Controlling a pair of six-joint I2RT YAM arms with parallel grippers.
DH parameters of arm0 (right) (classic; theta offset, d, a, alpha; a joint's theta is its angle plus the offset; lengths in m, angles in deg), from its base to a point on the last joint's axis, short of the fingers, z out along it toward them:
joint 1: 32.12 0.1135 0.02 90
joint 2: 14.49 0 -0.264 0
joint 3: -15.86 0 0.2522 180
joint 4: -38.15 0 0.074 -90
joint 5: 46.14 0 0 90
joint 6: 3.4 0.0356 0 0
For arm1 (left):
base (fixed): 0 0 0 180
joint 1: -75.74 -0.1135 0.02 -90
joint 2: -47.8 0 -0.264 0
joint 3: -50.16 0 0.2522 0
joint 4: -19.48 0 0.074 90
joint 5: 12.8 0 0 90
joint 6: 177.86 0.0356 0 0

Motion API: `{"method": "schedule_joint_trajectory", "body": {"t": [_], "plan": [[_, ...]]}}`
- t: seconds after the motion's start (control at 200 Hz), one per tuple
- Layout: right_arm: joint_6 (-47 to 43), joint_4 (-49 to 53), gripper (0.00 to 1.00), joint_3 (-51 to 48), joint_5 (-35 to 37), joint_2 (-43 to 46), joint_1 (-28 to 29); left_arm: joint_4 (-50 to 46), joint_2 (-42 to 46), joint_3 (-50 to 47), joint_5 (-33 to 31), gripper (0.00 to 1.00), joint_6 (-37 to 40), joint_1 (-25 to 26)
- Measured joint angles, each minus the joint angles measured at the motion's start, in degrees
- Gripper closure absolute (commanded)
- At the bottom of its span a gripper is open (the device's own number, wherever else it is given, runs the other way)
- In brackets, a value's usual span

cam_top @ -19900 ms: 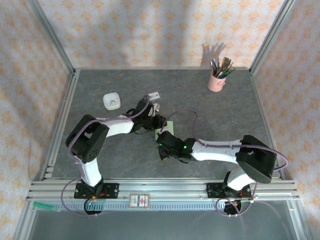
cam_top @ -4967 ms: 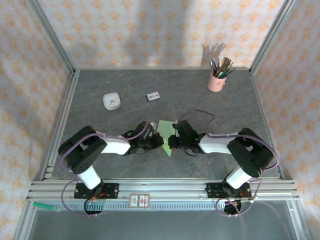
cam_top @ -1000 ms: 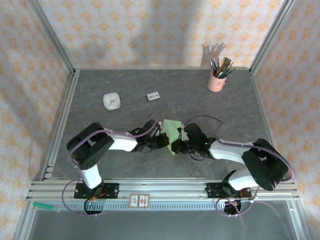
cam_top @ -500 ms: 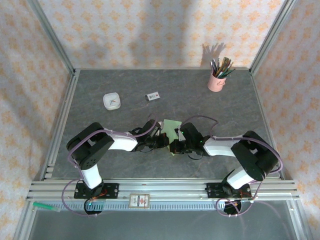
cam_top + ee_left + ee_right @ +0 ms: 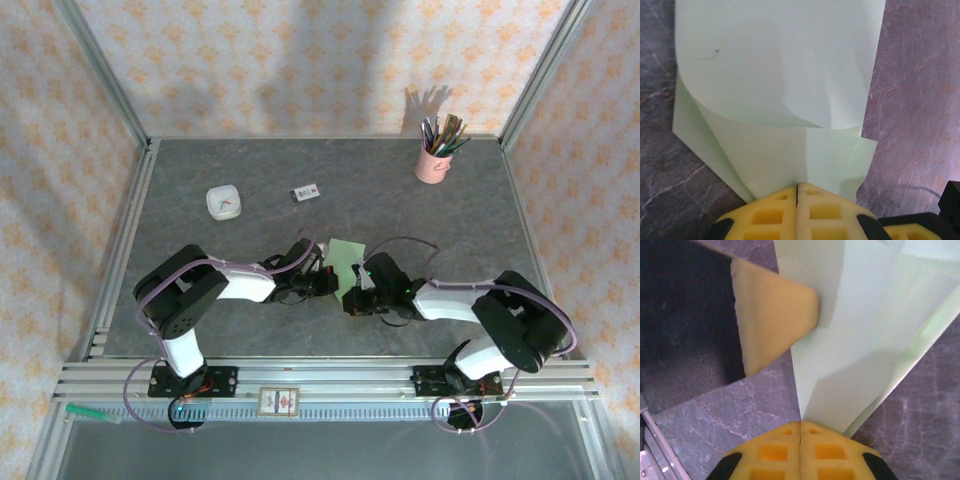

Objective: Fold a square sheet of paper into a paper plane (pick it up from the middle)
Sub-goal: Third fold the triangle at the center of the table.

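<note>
The pale green square sheet of paper [image 5: 345, 256] is held just above the table centre, loosely folded into layers with one flap curling over [image 5: 775, 75]. It reads as a folded sheet, not a pointed paper plane. My left gripper [image 5: 326, 282] is shut on its near left edge, yellow fingertips pressed together on the layers [image 5: 797, 186]. My right gripper [image 5: 357, 296] is shut on the lower right edge [image 5: 800, 424]. From the right wrist, the paper [image 5: 865, 325] rises away, and one of the left gripper's fingers [image 5: 772, 325] touches its far side.
A pink cup of pencils [image 5: 434, 160] stands at the back right. A small white dish [image 5: 223, 203] and a small printed card [image 5: 306, 192] lie at the back left. Metal frame posts and rails [image 5: 320, 380] bound the grey table.
The right wrist has shifted a little beside the paper. The paper's upper flap has moved slightly back and right. The left arm has moved across and down.
</note>
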Motion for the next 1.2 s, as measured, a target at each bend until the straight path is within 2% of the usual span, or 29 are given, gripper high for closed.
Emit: {"method": "schedule_joint_trajectory", "body": {"t": [0.435, 0.696, 1.021, 1.201], "plan": [[0.3, 9.2, 0.97, 1.3, -0.6, 4.5, -0.6, 0.0, 0.0, 0.0, 0.0, 0.96, 0.1, 0.0], [1.4, 6.5, 0.97, 3.6, -2.1, 4.3, -2.1, 0.0, 0.0, 0.1, 0.0, 0.96, 0.1, 0.0], [1.5, 2.5, 0.98, 3.4, -2.9, -2.1, -3.7, -0.8, 0.0, 0.4, 0.0, 0.96, 0.0, 0.0], [1.6, -1.2, 0.99, 1.3, -4.0, -2.9, -4.7, -1.1, 0.0, 0.7, 0.2, 0.95, 0.0, 0.0]]}}
